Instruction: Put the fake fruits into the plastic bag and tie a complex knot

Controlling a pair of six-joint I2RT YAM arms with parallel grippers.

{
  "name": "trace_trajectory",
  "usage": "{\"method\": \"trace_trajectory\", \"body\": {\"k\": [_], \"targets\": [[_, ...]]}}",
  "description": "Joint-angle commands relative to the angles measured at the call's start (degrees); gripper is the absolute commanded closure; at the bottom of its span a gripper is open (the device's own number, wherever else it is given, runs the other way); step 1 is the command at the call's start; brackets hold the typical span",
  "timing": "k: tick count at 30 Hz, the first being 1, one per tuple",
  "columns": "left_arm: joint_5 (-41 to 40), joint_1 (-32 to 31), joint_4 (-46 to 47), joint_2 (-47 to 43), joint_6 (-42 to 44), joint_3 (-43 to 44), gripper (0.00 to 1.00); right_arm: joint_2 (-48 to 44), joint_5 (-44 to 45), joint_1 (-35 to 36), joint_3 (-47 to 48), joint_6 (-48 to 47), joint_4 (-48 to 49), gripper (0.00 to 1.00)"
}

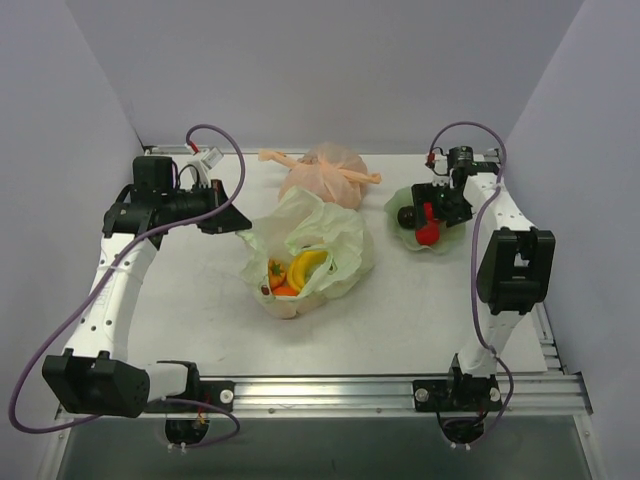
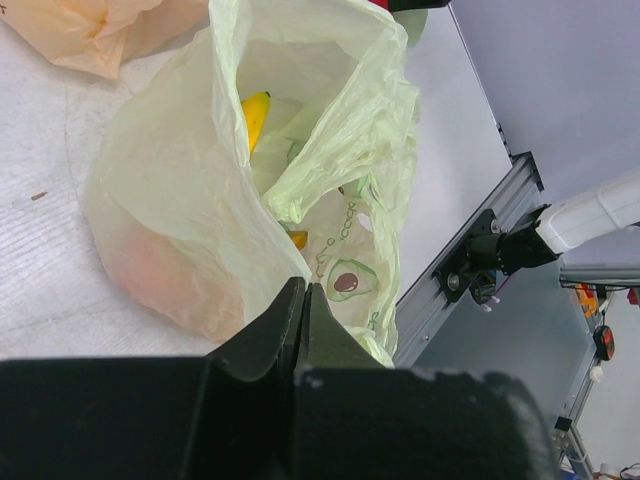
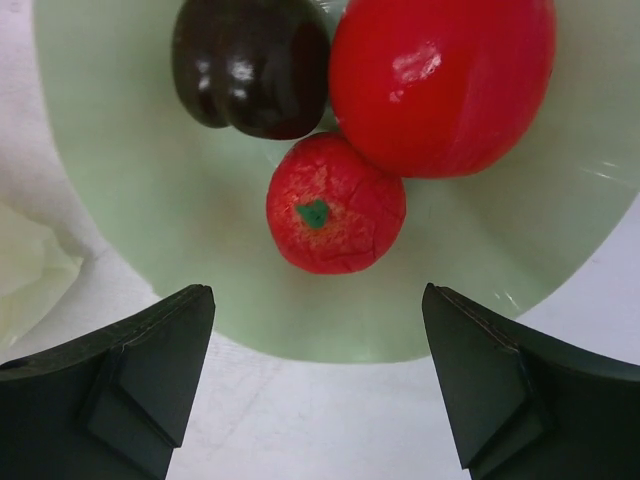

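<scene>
L gripper (image 2: 303, 288) pinched shut on bag (image 2: 180, 200) rim, prob. keeping mouth open; R gripper (image 3: 317, 297) spread wide, red fruit (image 3: 335, 205) just ahead, ready to grab.

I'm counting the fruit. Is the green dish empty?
No, the dish holds a big red fruit, a small red fruit and a dark purple one.
</scene>
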Motion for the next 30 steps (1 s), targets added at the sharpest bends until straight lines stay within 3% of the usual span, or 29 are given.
{"method": "trace_trajectory", "body": {"k": [1,9,18,22,27,30], "targets": [[-0.4,0.4,1.9,-2.4,0.6,-0.1,1.00,2.0,3.2,0.2,-0.2,1.1,0.8,0.12],[-1.7,0.4,1.3,-2.1,1.2,-0.5,1.00,5.3,1.9,0.3,-3.1,1.4,3.5,0.18],[-1.5,0.5,1.2,-1.2,1.5,-0.6,1.00,-0.2,-1.1,0.2,-3.3,0.9,0.9,0.41],[-1.1,0.6,1.3,-1.2,1.6,-0.6,1.00,-9.0,-3.2,-1.7,-3.1,-0.1,-1.5,0.61],[-0.9,0.5,1.3,-1.3,1.8,-1.0,1.00,-15.8,-5.1,-1.3,-1.0,-3.1,-4.0,0.76],[-0.6,0.6,1.7,-1.2,1.7,-1.4,1.00,-15.1,-1.7,-0.3,-0.8,-3.8,-4.1,0.39]]}}
